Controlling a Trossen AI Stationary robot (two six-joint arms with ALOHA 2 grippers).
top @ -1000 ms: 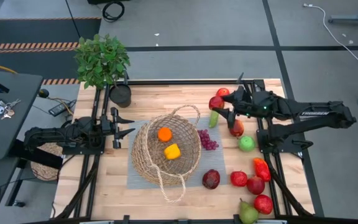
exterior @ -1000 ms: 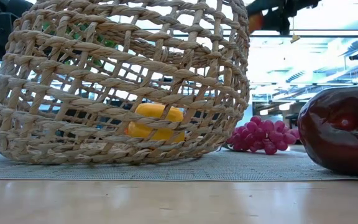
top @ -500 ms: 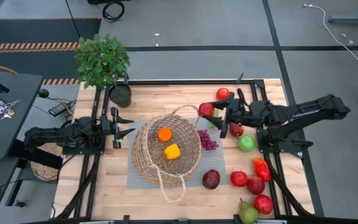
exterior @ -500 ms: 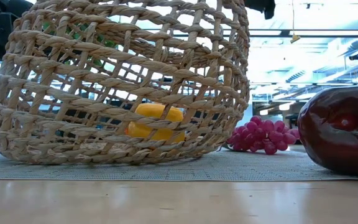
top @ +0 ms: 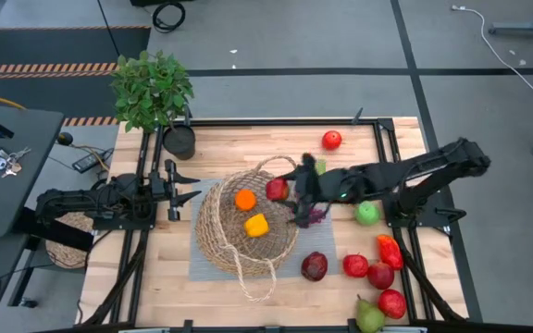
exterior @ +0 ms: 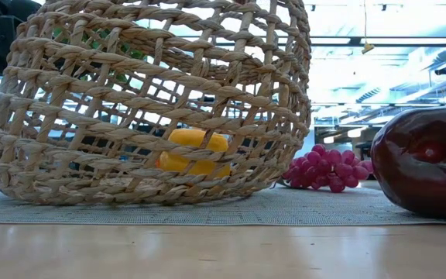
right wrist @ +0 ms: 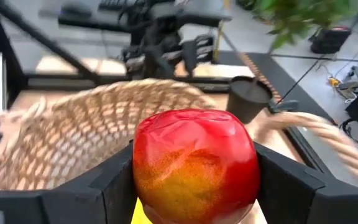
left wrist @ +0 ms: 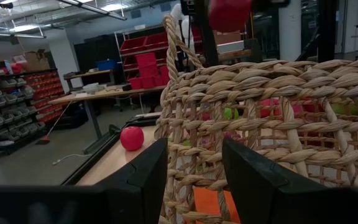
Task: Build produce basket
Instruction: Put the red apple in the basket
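Note:
The tan wicker basket (top: 248,231) stands on a grey mat at the table's middle, with an orange (top: 245,199) and a yellow pepper (top: 256,225) inside. My right gripper (top: 281,190) hovers over the basket's right rim, shut on a red apple (right wrist: 194,165). More produce lies to the right: purple grapes (top: 316,215), a dark plum (top: 314,266), a green apple (top: 367,214), a red apple (top: 332,140) and a pear (top: 369,319). My left gripper (top: 185,187) waits open just left of the basket. My right gripper pinches the red apple by its two opposite sides (right wrist: 143,177) between its two fingers (right wrist: 114,190). The fingers reach in from the table's right, slanting slightly down. The apple is lifted clear, above the basket's right rim.
A potted plant (top: 154,91) stands at the far left corner. A red pepper (top: 389,251) and three red apples (top: 380,275) lie near the right edge. Bare wood shows along the near edge and far middle.
My right gripper has carried the red apple from the far right produce group toward the table's left, rolling as it went. The apple is now clear above the basket's right rim. The arm has stretched out across the grapes.

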